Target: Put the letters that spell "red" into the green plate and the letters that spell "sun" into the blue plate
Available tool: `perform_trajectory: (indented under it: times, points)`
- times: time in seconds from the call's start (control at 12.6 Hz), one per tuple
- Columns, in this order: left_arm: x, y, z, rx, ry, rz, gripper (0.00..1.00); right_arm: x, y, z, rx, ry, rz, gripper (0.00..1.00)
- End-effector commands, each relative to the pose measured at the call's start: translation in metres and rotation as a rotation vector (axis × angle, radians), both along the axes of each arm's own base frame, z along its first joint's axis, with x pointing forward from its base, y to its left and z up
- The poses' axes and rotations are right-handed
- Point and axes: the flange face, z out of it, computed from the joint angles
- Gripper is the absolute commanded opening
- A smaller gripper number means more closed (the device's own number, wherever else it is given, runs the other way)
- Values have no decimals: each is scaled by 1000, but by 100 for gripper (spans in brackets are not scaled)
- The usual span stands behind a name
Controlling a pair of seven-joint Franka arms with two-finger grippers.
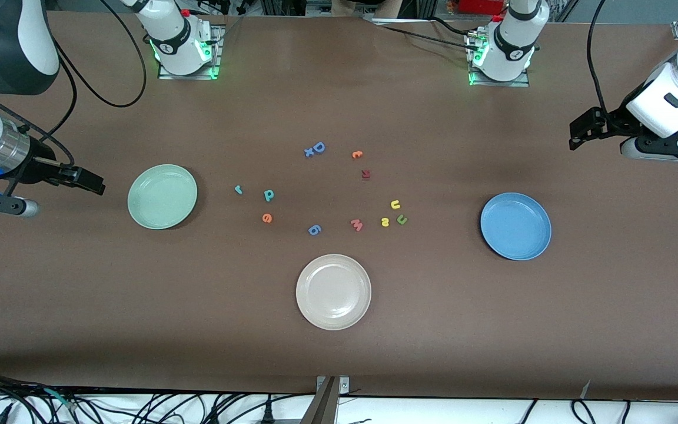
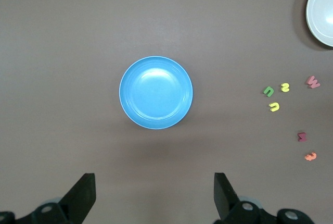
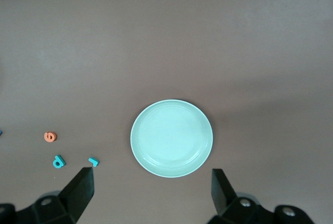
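The green plate (image 1: pixel 162 196) (image 3: pixel 171 138) lies toward the right arm's end of the table, and the blue plate (image 1: pixel 515 226) (image 2: pixel 156 92) toward the left arm's end; both hold nothing. Between them lie the teal "r" (image 1: pixel 238 189) (image 3: pixel 93 161), teal "d" (image 1: pixel 268 195) (image 3: pixel 59 161) and orange "e" (image 1: pixel 266 218) (image 3: pixel 50 136). Closer to the blue plate lie the yellow "u" (image 1: pixel 395 204) (image 2: pixel 274 107), yellow "s" (image 1: pixel 385 222) (image 2: pixel 284 87) and olive "n" (image 1: pixel 401 219) (image 2: pixel 268 91). My right gripper (image 1: pixel 95 185) (image 3: pixel 152 190) hangs open beside the green plate. My left gripper (image 1: pixel 575 136) (image 2: pixel 154 193) hangs open near the blue plate.
A cream-white plate (image 1: pixel 333 291) (image 2: pixel 322 10) sits nearest the front camera. Other letters lie mid-table: a pink "m" (image 1: pixel 356 224), a blue one (image 1: pixel 313 229), a dark red one (image 1: pixel 365 174), a small orange one (image 1: pixel 357 154) and a big blue "D" (image 1: pixel 317 148).
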Motion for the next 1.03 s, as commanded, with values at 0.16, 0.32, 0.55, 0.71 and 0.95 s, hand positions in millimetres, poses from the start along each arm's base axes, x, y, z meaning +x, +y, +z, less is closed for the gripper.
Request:
perform_trajectory:
  times: [0.16,0.32,0.55,0.71,0.95]
  points:
    - [-3,-1,8,-13,-1,1,100,-3,0,11,15,-14,17,100]
    - [-3,-1,8,-13,-1,1,100,-3,0,11,18,-13,17,100]
    - [-3,-1,8,-13,-2,2,100,-4,-1,8,19,-2,13,100]
    - [-3,-1,8,-13,-2,2,100,-4,-2,7,18,3,13,100]
    - [-3,-1,8,-13,-1,2,100,-7,-3,7,17,23,10,100]
